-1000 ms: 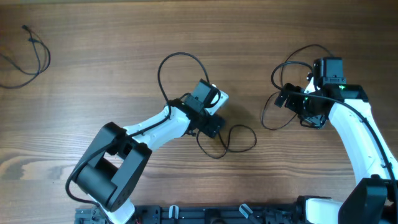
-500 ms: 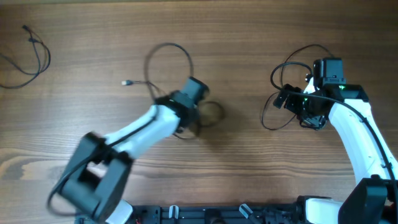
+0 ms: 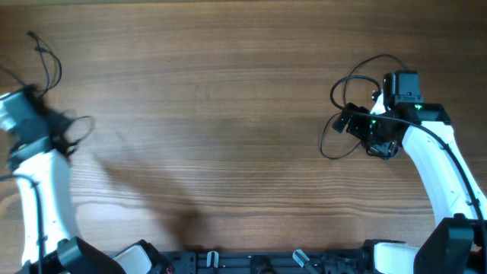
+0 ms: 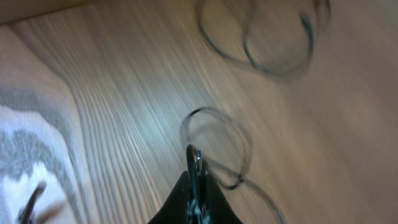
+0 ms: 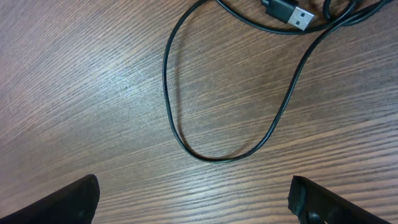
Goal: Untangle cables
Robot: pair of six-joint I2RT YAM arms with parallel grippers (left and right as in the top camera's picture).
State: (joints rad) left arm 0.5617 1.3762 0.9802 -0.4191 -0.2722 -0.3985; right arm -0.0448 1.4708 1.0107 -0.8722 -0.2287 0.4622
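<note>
At the bottom of the left wrist view, the left claw (image 4: pixel 195 171) is pinched fully closed on a thin black cable (image 4: pixel 217 140), whose blurred loop rises just above the fingertips. Farther up, at the upper right, a second cable (image 4: pixel 273 59) lies in loose coils on the wooden table (image 4: pixel 112 93), apart from the claw.

In the right wrist view, the right claw (image 5: pixel 194 190) stands wide open and grips nothing, its fingers (image 5: pixel 71 199) in the bottom corners. A USB cable (image 5: pixel 214 157) curves on the wood just ahead, between them and untouched, with its silver plug (image 5: pixel 297 17) at the top right.
</note>
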